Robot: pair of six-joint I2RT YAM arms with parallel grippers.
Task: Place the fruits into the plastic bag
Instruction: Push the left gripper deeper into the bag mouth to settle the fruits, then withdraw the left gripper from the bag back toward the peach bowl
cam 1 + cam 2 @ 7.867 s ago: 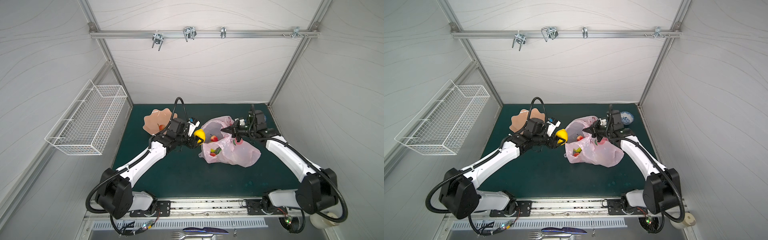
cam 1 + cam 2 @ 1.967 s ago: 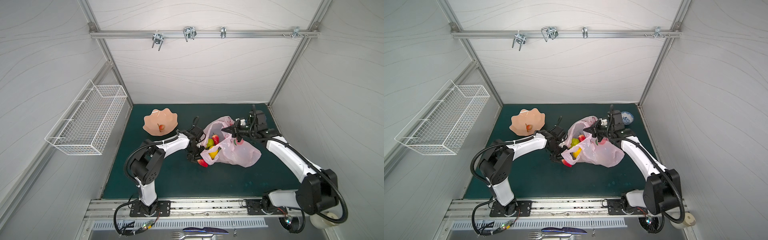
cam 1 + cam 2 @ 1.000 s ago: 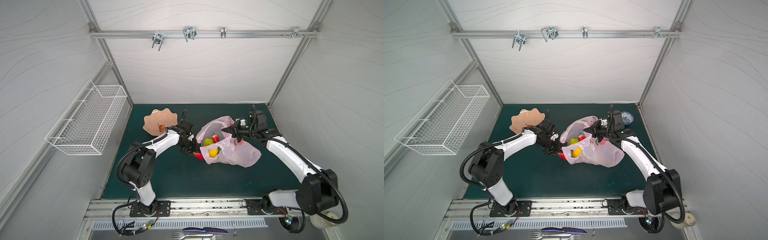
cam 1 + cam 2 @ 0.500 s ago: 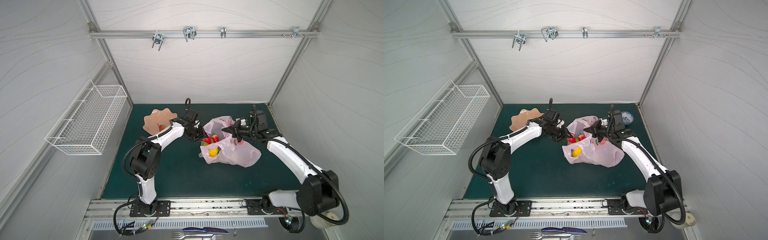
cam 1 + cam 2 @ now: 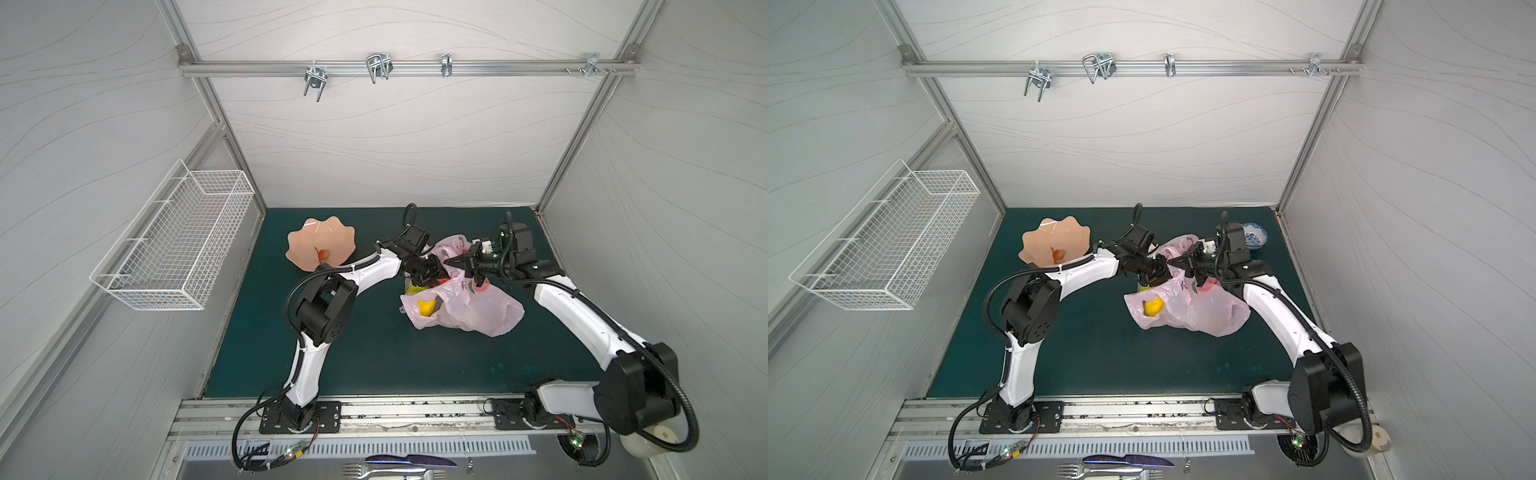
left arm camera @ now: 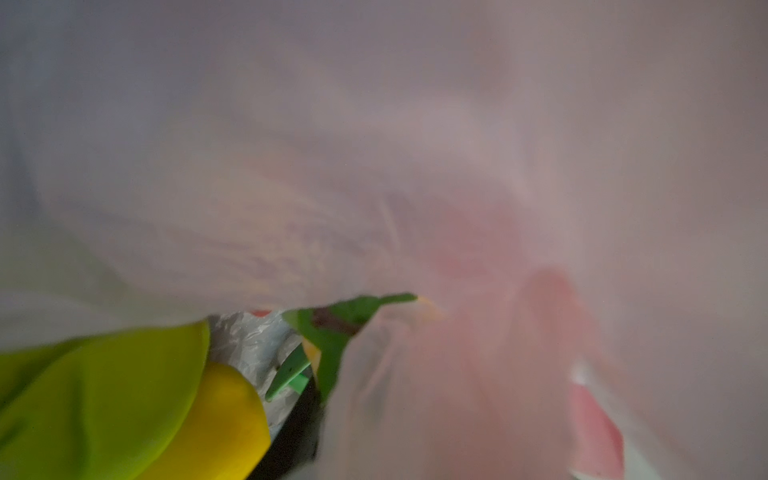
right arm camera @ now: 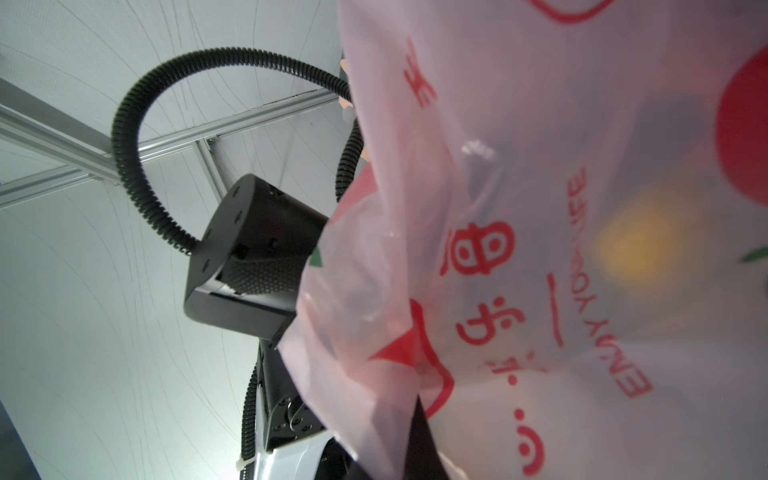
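The pale-pink plastic bag [image 5: 478,309] lies right of centre in both top views. My right gripper [image 5: 452,262] is shut on its raised rim, and the right wrist view shows the film pinched at the dark fingertips [image 7: 419,432]. My left gripper [image 5: 437,274] reaches into the bag's mouth, its jaws mostly hidden by plastic, with a red fruit [image 5: 446,280] showing at its tips. A yellow lemon [image 5: 426,307] shows through a handle hole. The left wrist view shows a yellow-green pear [image 6: 104,395] and green dragon fruit scales [image 6: 336,328] inside the bag. One red piece [image 5: 324,252] lies in the peach dish [image 5: 307,243].
A white wire basket [image 5: 178,241] hangs on the left wall. A blue-and-white bowl [image 5: 1252,235] stands behind the right arm at the back right. Cutlery [image 5: 399,469] lies below the front rail. Both forearms meet over the bag's mouth.
My left gripper has risen from the mat by the bag's left edge, carrying the red fruit up and right into the bag's mouth. The right gripper has kept the rim held up.
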